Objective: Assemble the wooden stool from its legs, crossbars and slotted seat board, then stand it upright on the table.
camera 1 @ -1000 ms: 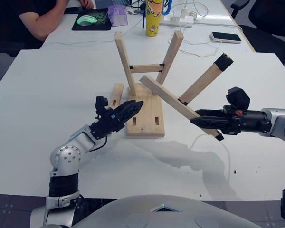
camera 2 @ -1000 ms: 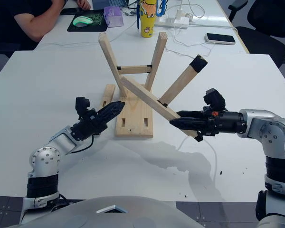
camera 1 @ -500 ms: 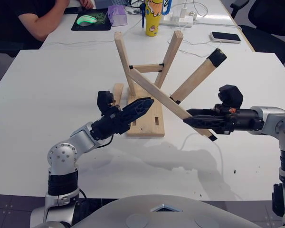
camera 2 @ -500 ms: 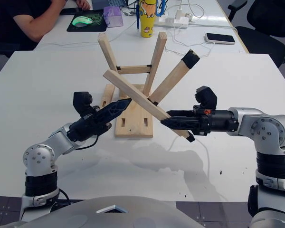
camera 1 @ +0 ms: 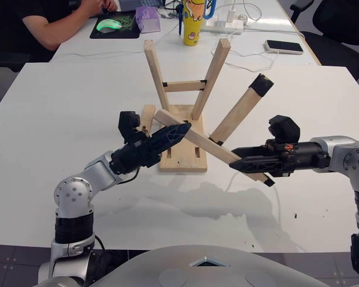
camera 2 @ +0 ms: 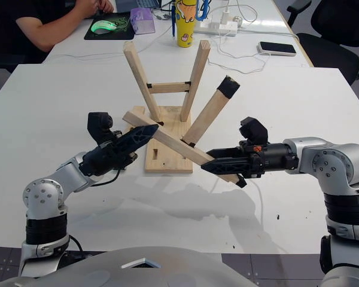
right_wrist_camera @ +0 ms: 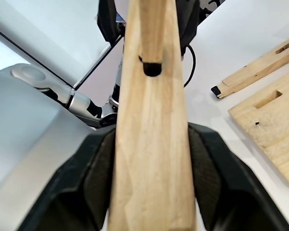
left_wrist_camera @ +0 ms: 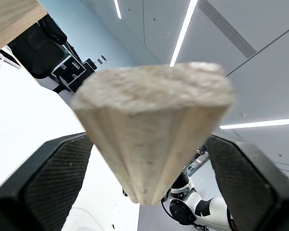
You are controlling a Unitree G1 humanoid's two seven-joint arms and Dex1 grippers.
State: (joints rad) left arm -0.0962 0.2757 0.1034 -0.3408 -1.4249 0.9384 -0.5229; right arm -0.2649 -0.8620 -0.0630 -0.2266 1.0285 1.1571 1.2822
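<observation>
The right end effector [camera 1: 233,166] is clenched on a wooden leg [camera 1: 197,138] near its lower end and holds it slanted above the table [camera 1: 60,119]. The leg's upper end sits at the left end effector [camera 1: 185,126]; that one is open and does not grip it. The seat board [camera 1: 184,161] lies flat beneath, between both end effectors. Just beyond them, two legs joined by a crossbar [camera 1: 184,85] stand on it.

legs [camera 1: 157,75] 4 | crossbars [camera 1: 184,85] 2 | seat board [camera 1: 188,156] 1 | phone [camera 1: 283,46] 1 | cup [camera 1: 194,24] 1 | mouse [camera 1: 110,24] 1
</observation>
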